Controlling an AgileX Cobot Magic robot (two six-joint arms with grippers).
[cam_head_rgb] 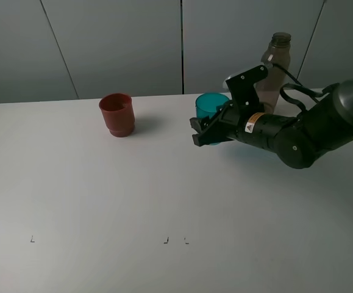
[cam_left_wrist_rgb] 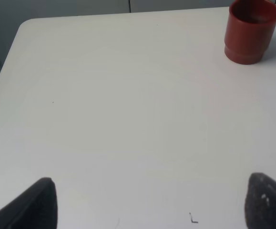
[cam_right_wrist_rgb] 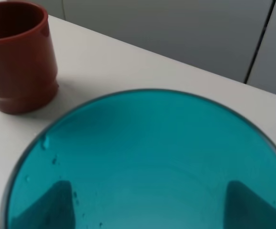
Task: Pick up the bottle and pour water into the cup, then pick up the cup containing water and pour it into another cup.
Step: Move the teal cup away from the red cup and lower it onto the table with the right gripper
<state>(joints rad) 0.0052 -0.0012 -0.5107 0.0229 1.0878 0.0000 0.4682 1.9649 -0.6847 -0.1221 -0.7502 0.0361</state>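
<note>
The bottle stands upright at the back of the counter and droplets cling inside the teal cup, so the first pour looks done; the pour into the red cup looks done too. The right hand reaches in low from the right with its fingers on either side of the teal cup, though whether it is gripping is unclear. The left hand hangs open over bare counter.

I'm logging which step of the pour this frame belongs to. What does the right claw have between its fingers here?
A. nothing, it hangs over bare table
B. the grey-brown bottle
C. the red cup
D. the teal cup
D: the right wrist view shows the teal cup between the two fingers of the right claw, though whether they grip it is unclear, while the bottle stands behind the arm and the red cup stands apart.
</note>
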